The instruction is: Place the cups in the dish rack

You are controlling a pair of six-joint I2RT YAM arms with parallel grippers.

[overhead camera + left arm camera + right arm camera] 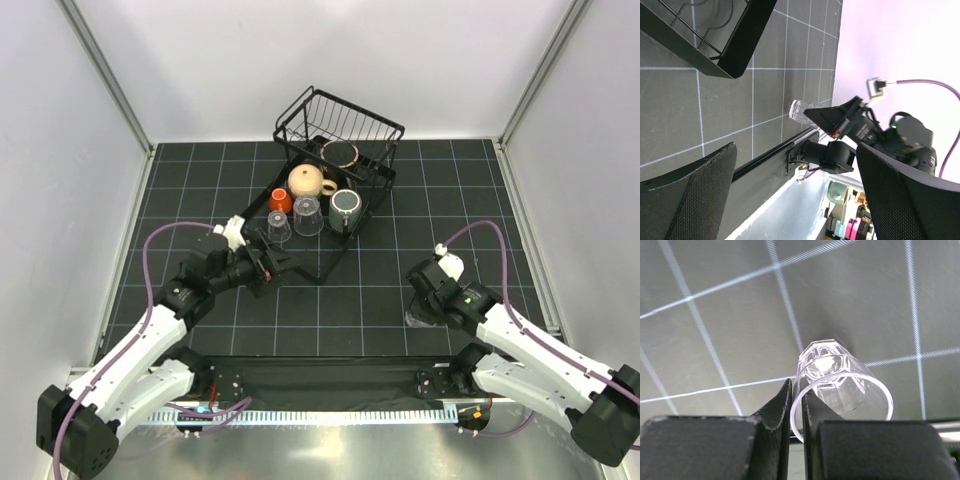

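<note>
Cups stand together inside the flat lower frame of the dish rack [322, 262], at the middle of the far half of the mat [420, 190]. A beige mug [308, 181] is furthest back. A red-orange cup [281, 201] is to its left, a grey mug [345, 210] to its right, and a clear tumbler [308, 215] and a smaller tumbler [279, 228] are in front. A brown-rimmed cup [340, 153] sits further back, at the foot of the raised basket tier.

One more glass, the loose tumbler [840, 385], is well apart from the rack, on the right side of the mat. It is tilted, with its mouth facing the wrist camera and its faceted base pointing down toward the mat. The right gripper [796, 407] pinches its rim, one finger [774, 410] outside the wall and the other finger [816, 412] inside. Whether the base touches the mat cannot be told.

The left gripper [278, 263] hovers just beside the near left corner of the rack's frame. Its jaws are spread wide with nothing between them.
</note>
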